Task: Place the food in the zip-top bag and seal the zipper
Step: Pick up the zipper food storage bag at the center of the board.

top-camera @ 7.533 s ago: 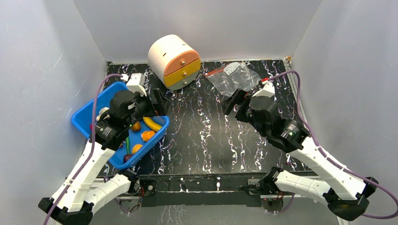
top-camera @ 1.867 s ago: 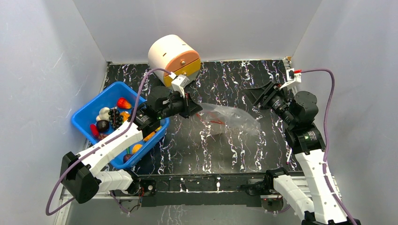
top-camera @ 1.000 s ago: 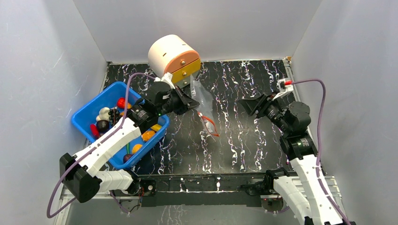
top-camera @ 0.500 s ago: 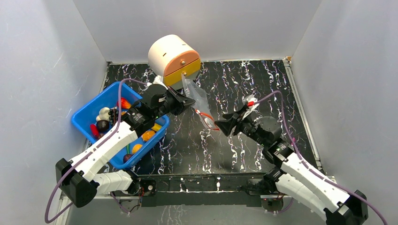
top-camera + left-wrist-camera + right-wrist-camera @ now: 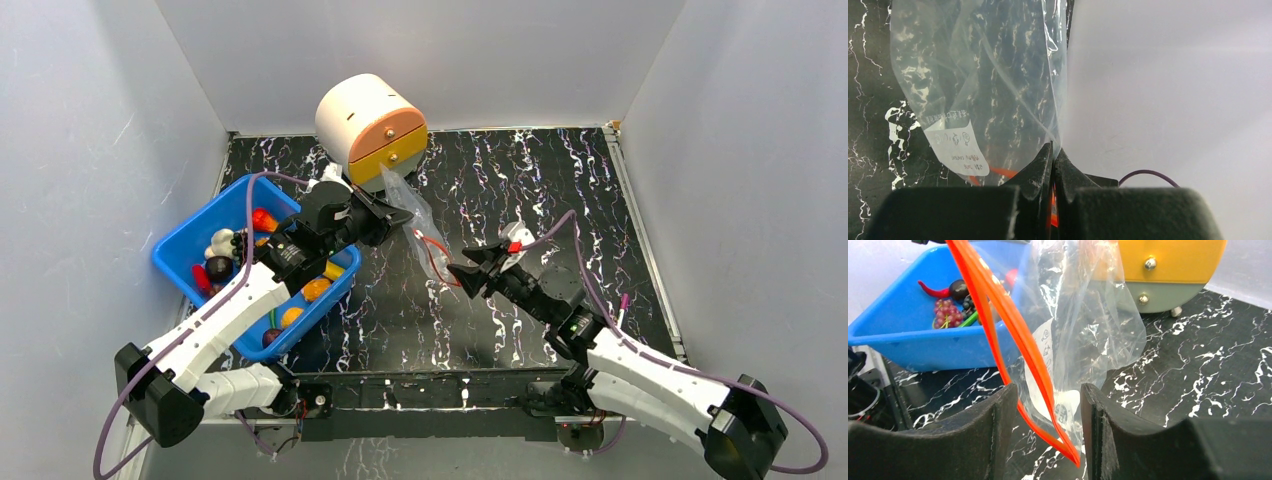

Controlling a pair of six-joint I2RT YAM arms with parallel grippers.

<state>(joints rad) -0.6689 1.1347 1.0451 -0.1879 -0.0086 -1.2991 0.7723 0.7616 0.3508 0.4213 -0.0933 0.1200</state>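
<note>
Clear zip-top bag (image 5: 993, 80) hung clenched in the left end effector (image 5: 1053, 152); the right end effector (image 5: 1048, 390) gaped, released, astride its zipper (image 5: 1019, 340).

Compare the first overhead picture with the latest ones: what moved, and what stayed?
The bag left the far right of the table; the left claw, shut on it, holds it hanging by the drawers. The right claw swung in from the right and straddles the bag's mouth, open. The bin, food and drawers stayed.
</note>
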